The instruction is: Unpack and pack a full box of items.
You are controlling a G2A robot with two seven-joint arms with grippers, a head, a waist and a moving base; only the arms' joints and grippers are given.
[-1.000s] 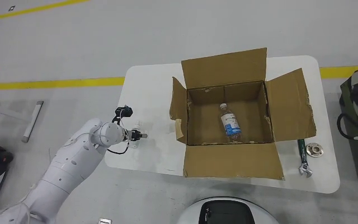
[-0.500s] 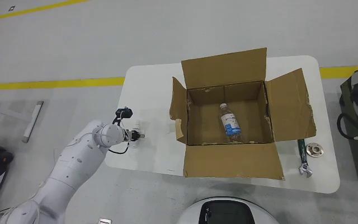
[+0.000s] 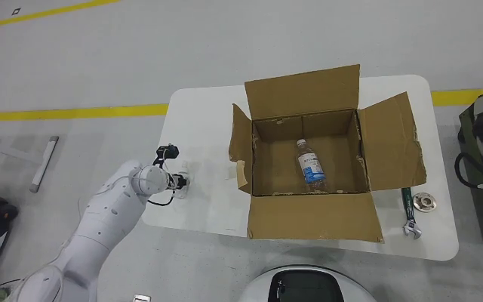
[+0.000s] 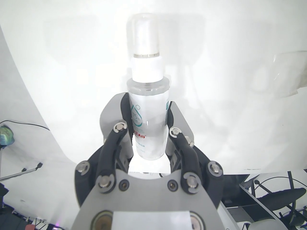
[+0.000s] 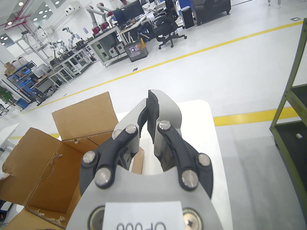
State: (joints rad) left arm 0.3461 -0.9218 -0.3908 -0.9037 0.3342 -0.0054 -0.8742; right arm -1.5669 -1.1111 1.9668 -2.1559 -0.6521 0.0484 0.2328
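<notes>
An open cardboard box (image 3: 392, 151) stands on the white table (image 3: 204, 121), and a water bottle (image 3: 310, 164) lies inside it. My left gripper (image 4: 148, 113) is closing on a small clear spray bottle (image 4: 146, 72) with a white collar and clear cap, lying on the table near its left edge (image 3: 183, 183). My right gripper (image 5: 150, 106) is shut with nothing between its pads, raised at the table's right end, with the box (image 5: 48, 144) off to one side of it.
A wrench (image 3: 408, 211) and a round metal disc (image 3: 425, 201) lie on the table right of the box. A piece of clear tape sticks out from the box's flap, right of the spray bottle. A green shelf frame (image 5: 292, 111) stands near the right arm.
The left arm has moved slightly down to the spray bottle, and its gripper is closing on it. The box and the water bottle are where they were.
</notes>
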